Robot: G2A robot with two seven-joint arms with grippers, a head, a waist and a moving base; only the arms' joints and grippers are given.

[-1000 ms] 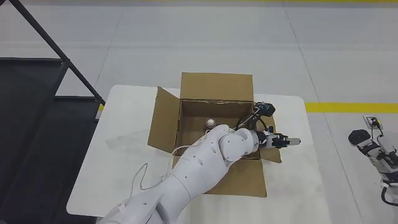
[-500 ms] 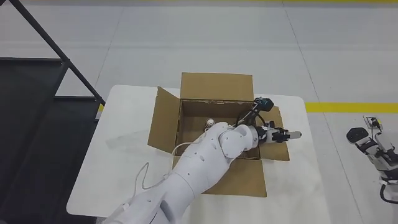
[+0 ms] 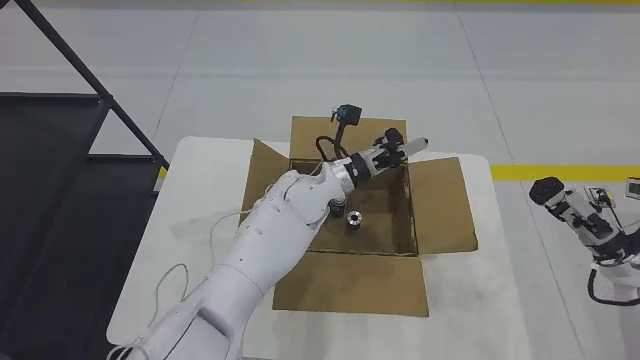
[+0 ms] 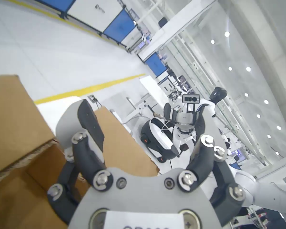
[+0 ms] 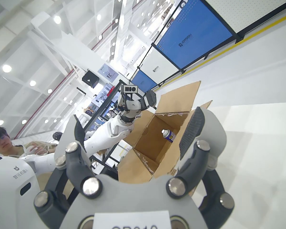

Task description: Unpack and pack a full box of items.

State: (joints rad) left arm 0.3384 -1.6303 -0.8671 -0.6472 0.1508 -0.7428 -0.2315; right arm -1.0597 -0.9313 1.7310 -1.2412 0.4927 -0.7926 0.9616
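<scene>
the white desk [image 3: 200, 210] carries an open cardboard box [image 3: 385, 230] with its four flaps folded out. the right flap [image 3: 442, 205] lies flat toward the desk's edge, and the far flap [image 3: 350, 132] rises behind the opening. on the floor around the desk are a black metal frame [image 3: 60, 90] and a yellow line [image 3: 565, 172]. the left arm [image 3: 290, 210] stretches across the box's left and far side, hiding part of its floor. the left tool [image 3: 414, 145] hangs over the far right corner, fingers spread, holding nothing. the right arm [image 3: 585, 225] is off the desk's right side, and the right tool [image 5: 138, 129] is spread and empty too. a small round metal thing [image 3: 353, 220] stands on the box floor just beside the left forearm, uncovered.
</scene>
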